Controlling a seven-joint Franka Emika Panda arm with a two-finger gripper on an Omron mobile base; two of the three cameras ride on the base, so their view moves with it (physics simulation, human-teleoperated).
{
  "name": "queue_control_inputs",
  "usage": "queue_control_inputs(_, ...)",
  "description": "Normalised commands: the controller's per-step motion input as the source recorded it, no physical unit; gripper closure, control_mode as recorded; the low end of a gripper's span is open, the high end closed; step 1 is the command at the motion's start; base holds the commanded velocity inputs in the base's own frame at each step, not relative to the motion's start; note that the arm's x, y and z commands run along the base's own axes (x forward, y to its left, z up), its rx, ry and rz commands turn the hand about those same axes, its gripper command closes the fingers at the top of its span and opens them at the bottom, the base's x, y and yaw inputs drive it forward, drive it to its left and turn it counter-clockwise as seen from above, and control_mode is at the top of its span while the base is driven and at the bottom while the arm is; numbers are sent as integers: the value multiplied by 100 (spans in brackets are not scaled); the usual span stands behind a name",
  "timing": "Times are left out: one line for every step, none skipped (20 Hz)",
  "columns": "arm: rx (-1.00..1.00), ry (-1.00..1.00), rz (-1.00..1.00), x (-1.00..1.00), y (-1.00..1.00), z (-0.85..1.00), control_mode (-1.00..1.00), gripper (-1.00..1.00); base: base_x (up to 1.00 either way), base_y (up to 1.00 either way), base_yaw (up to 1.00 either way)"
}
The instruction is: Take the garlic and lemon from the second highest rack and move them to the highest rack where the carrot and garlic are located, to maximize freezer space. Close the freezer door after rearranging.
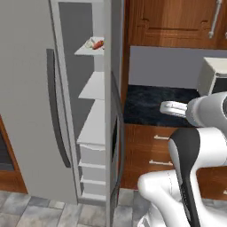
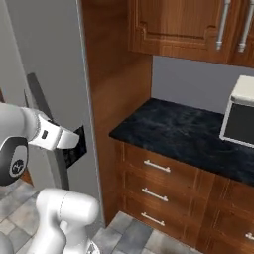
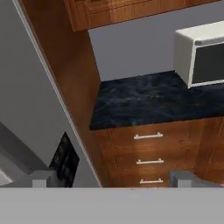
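Observation:
The freezer stands open. Its freezer door swings out toward me and shows edge-on; its grey outer face carries a dark handle. On the highest rack lie a carrot and a pale garlic. The visible part of the second highest rack is bare. The lemon is out of view. My gripper hangs to the right of the door, close to its outer face, open and holding nothing.
The matching grey door stays shut at the left. Right of the freezer, a black counter tops wooden drawers and bears a white microwave. Wooden wall cabinets hang above it.

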Motion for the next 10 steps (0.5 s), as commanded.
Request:
queue_control_inputs(0,0,0,0,0,0,100,-100,68,-65,74)
queue_control_inputs(0,0,0,0,0,0,100,-100,65,-65,77)
queue_control_inputs(0,0,0,0,0,0,100,-100,64,-64,77)
queue_control_inputs(0,0,0,0,0,0,100,-100,62,-62,77)
queue_control_inputs(0,0,0,0,0,0,100,-100,57,-59,78)
queue_control_inputs(0,0,0,0,0,0,100,-100,50,-64,78)
queue_control_inputs(0,0,0,0,0,0,100,-100,33,-58,76)
queue_control_inputs(31,0,61,11,-42,-18,-100,-100,0,0,0)
queue_control_inputs(21,0,10,0,-2,-13,-100,-100,0,0,0)
queue_control_inputs(19,0,13,2,0,-4,-100,-100,0,0,0)
